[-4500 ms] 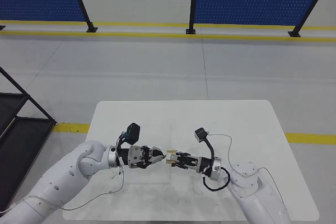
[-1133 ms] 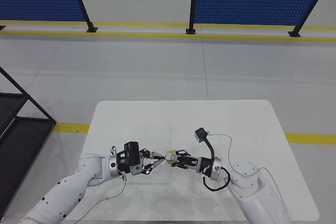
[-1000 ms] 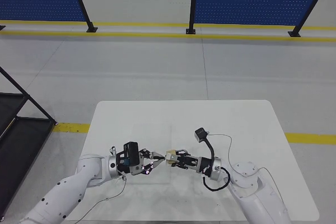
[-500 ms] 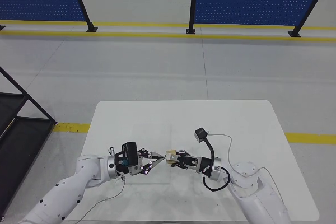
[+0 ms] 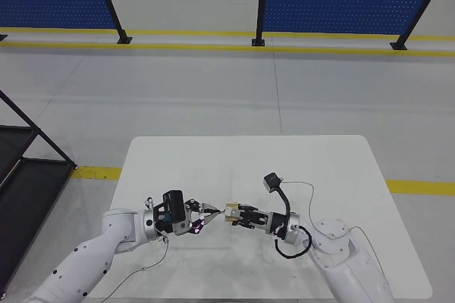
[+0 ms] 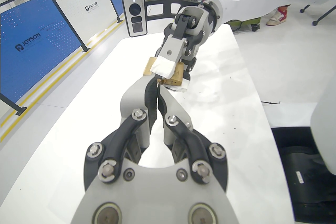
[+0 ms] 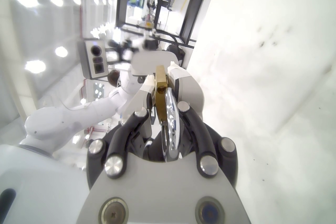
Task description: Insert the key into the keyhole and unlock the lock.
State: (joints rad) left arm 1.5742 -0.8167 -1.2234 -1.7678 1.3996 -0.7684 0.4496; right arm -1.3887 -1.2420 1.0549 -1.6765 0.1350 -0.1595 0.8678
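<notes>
Fingers (image 6: 136,96) of the left gripper (image 6: 157,87) pinch the key (image 6: 162,81) at the lock (image 6: 177,74), clamped by the right gripper (image 7: 160,82) above the near middle of the table (image 5: 326,167). I'd keep the key square to the keyhole, lock steady, while turning.

White rect. table (image 5: 326,159), rounded corners, few dark specks (image 7: 267,43) on top.
</notes>
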